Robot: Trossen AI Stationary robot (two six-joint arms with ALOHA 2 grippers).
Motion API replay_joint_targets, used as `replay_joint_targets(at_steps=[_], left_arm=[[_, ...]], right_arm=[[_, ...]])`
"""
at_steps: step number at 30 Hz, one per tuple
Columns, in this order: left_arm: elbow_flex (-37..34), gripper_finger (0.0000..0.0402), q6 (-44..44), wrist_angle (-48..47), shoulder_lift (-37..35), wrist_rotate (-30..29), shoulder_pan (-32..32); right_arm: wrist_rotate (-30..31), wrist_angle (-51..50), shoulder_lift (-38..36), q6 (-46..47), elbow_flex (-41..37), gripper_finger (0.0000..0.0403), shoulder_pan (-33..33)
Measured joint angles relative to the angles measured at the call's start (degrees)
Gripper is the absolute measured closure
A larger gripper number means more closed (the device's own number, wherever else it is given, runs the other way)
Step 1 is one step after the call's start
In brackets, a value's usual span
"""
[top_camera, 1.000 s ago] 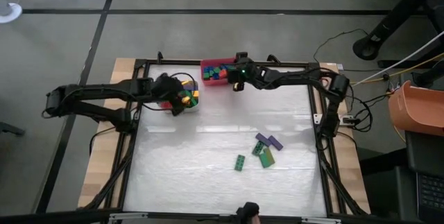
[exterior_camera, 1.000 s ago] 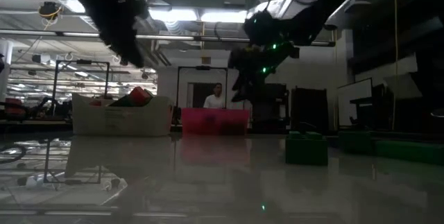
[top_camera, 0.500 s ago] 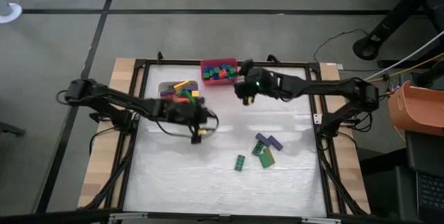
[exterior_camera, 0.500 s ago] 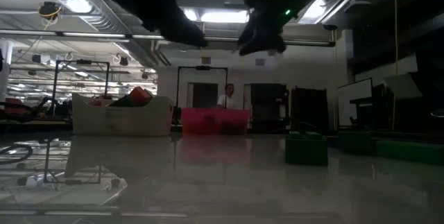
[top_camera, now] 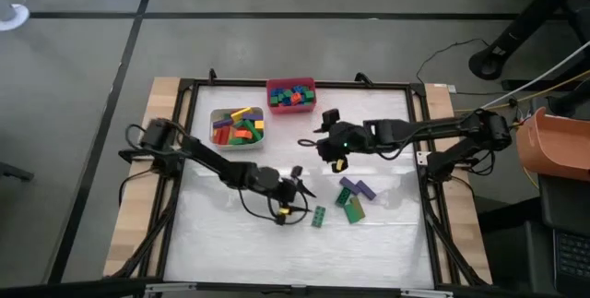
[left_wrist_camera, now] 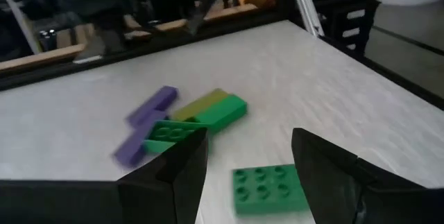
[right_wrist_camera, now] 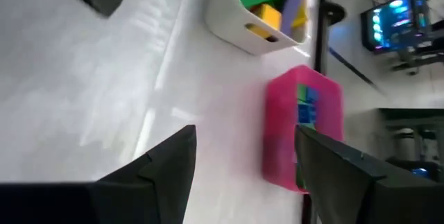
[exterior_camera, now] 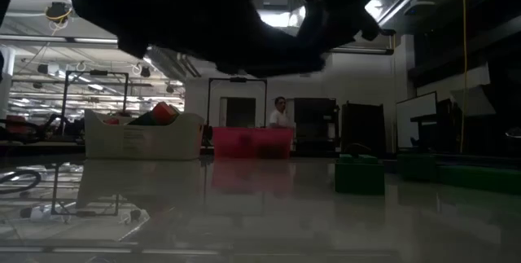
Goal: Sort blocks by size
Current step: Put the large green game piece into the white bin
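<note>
Both empty and spread, the left gripper nears the green block, probably to grasp it, while the right gripper hangs mid-table.

Blocks: loose cluster lying mid-table.
Purple bars and green pieces touching; one green studded brick sitting flat, just apart; others filling two bins.

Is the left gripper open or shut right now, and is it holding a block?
Open and empty: the left gripper shows a clear gap between its fingers, above the green block on the table.
</note>
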Motion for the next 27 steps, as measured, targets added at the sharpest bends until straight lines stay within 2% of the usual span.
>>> replay_joint_targets(at_steps=[6, 12, 20, 27], left_arm=[[7.38, 0.0206, -0.03, 0.41, 10.08, 0.00, -1.99], [12.51, 0.0206, -2.16, -1.57, 15.91, 0.00, -2.48], [14.08, 0.0205, -2.67, -15.20, 15.07, -0.23, -2.09], [13.74, 0.0205, -3.39, -29.06, 8.82, -0.26, -2.12]], right_arm=[[0.03, 0.16, 0.00, 2.99, 0.00, 0.0162, 1.81], [-0.83, -0.92, 0.00, 5.22, 0.00, 0.0162, 3.52], [-2.56, -5.16, 0.02, 5.26, -0.02, 0.0162, 7.11], [-2.56, -6.12, 0.04, 5.26, -0.02, 0.0162, 9.47]])
